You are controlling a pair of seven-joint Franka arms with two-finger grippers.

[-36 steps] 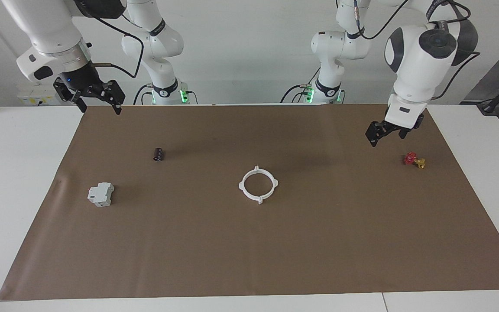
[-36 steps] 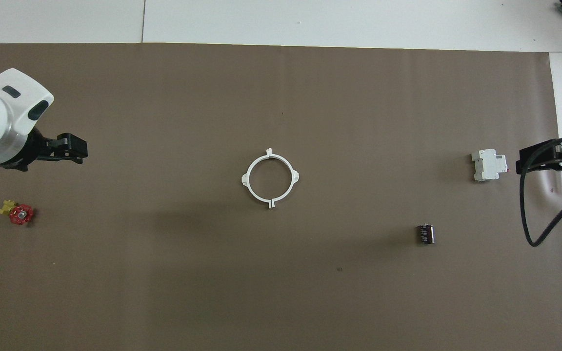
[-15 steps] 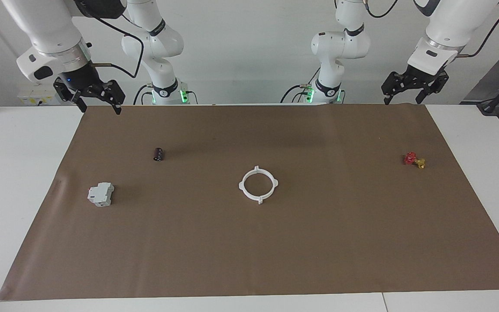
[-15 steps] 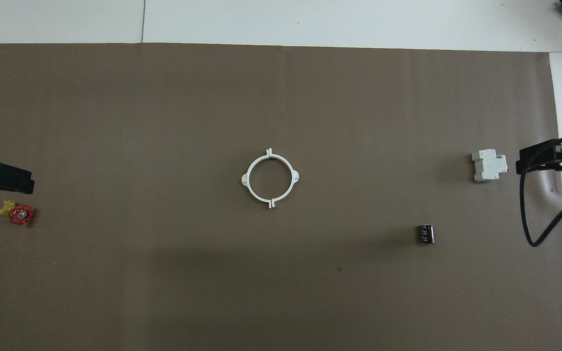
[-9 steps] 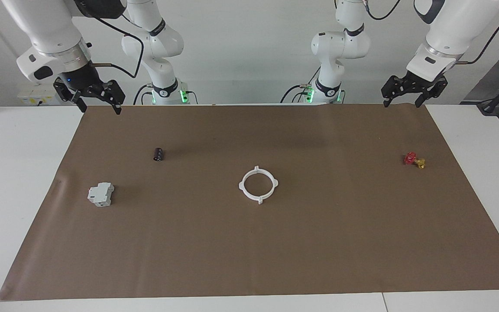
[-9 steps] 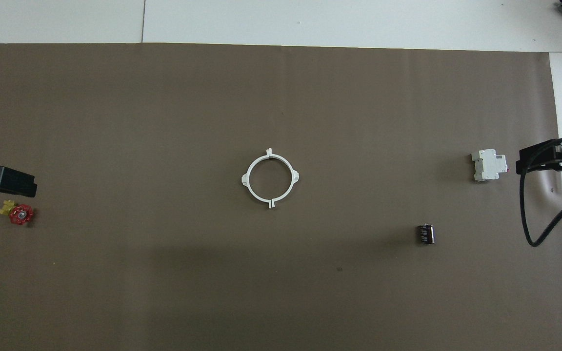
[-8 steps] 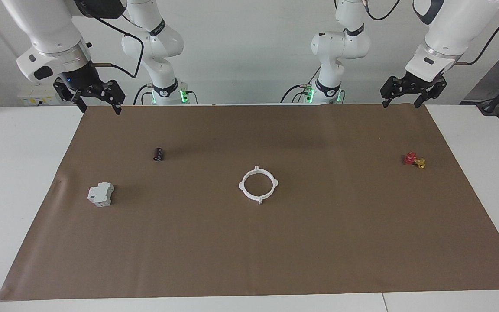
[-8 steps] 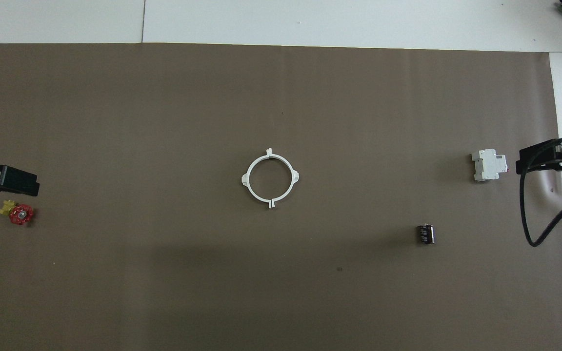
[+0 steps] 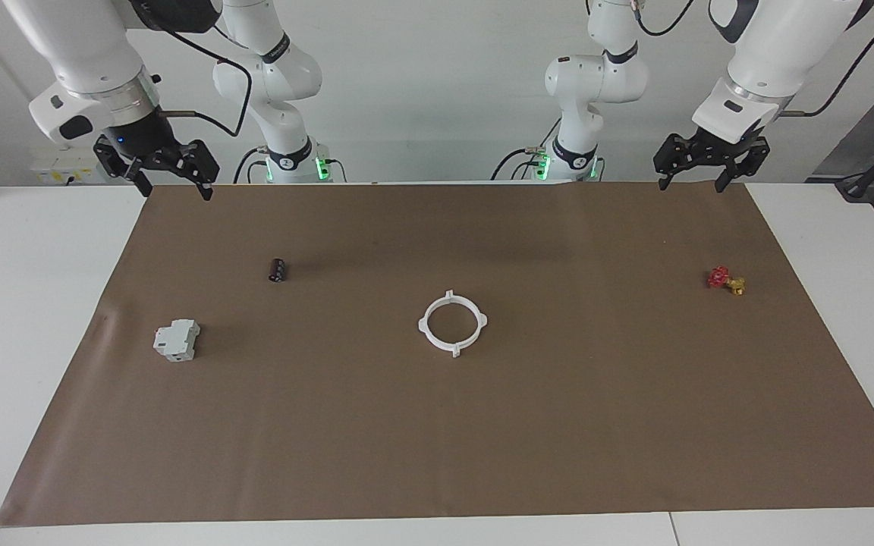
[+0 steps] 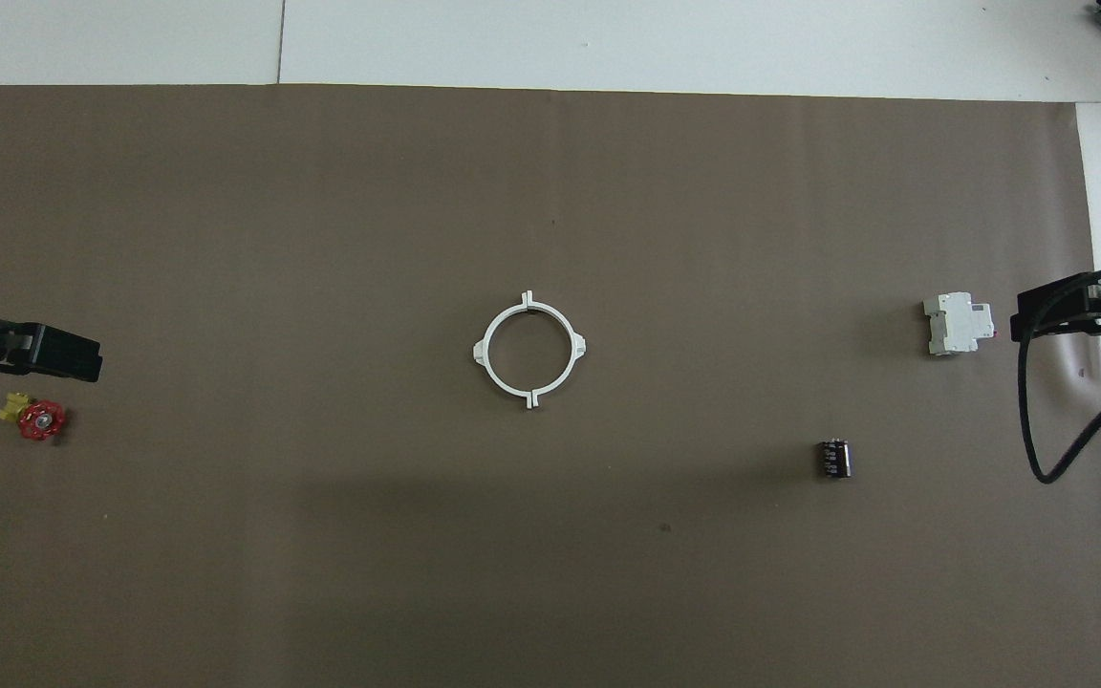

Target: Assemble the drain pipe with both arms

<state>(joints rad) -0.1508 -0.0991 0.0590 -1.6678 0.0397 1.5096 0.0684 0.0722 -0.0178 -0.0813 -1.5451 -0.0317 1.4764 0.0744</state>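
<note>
The drain pipe [image 9: 425,327] lies flat in the middle of the brown mat as one closed white ring [image 10: 480,352] with four small tabs. Nothing touches it. My left gripper [image 9: 691,182] hangs high over the mat's left-arm end, open and empty. In the overhead view the left gripper [image 10: 73,355] shows just beside the red valve. My right gripper [image 9: 177,189] waits raised over the mat's right-arm end, open and empty. From overhead the right gripper [image 10: 1047,315] shows next to the grey-white block.
A grey-white boxy block [image 9: 176,340] sits toward the right arm's end, with a small dark cylinder [image 9: 278,270] nearer the robots. A small red and gold valve [image 9: 725,280] lies toward the left arm's end. The brown mat [image 9: 437,440] covers most of the white table.
My left gripper has risen higher, and now drifts toward the table's middle. The right arm and the ring have not moved.
</note>
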